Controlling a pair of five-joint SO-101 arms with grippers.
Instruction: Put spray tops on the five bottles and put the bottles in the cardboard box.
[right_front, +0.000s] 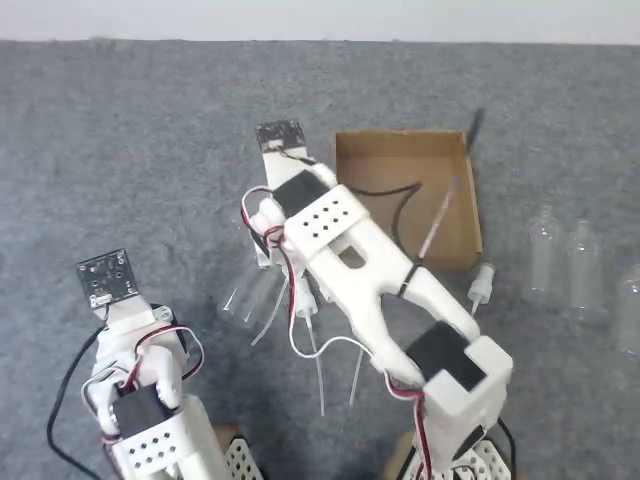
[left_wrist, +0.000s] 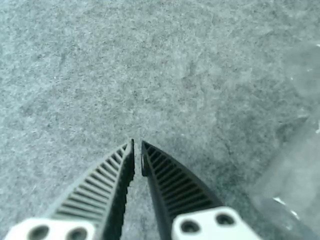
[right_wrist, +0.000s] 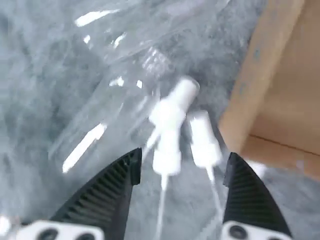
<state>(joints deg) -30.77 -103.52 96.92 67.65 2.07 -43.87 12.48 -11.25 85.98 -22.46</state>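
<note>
We have the right gripper (right_wrist: 183, 159) spread wide, two spray tops (right_wrist: 167, 142) lying between its jaws.
Beyond them lie clear bottles (right_wrist: 115, 95), the cardboard box (right_wrist: 280, 100) just beside; from above we see the loose tail of the right arm's cable tie passing over it. The left gripper (left_wrist: 138, 146) is pinched together over grey carpet (left_wrist: 150, 60).

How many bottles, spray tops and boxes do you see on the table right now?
Bottles: 5, all lying.
Spray tops: 5, one right of the box, four by its near edge and two of the bottles; more may be hidden.
Box: 1.
Total: 11.
</note>
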